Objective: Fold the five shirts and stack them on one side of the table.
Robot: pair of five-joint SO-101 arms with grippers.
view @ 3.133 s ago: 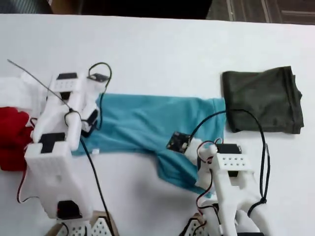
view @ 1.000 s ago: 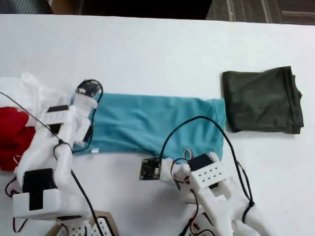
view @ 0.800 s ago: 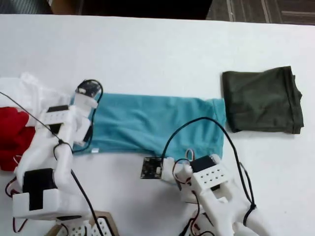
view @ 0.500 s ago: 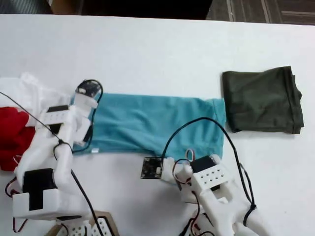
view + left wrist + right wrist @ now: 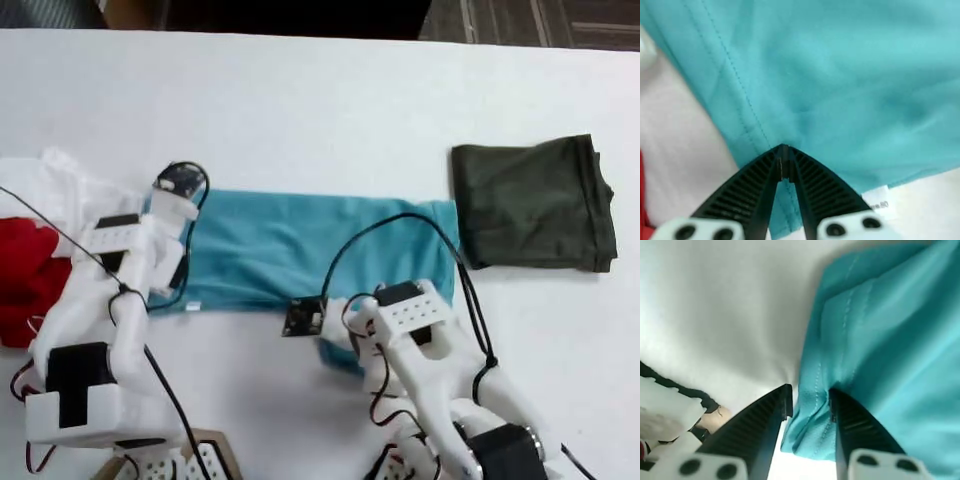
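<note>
A teal shirt lies spread flat across the middle of the table. At its left end my left gripper presses down, and in the left wrist view the left gripper is shut with teal shirt fabric pinched at its tips. My right gripper sits at the shirt's near edge. The right wrist view shows the right gripper open at the bunched hem of the teal shirt. A folded dark green shirt rests at the right.
A red shirt and a white shirt lie crumpled at the left edge, partly under the left arm. The white table is bare at the back. Cables loop over both arms.
The right arm has moved away from the front edge onto the teal shirt's near hem, and a small teal fold now shows below it. The left arm has stayed still.
</note>
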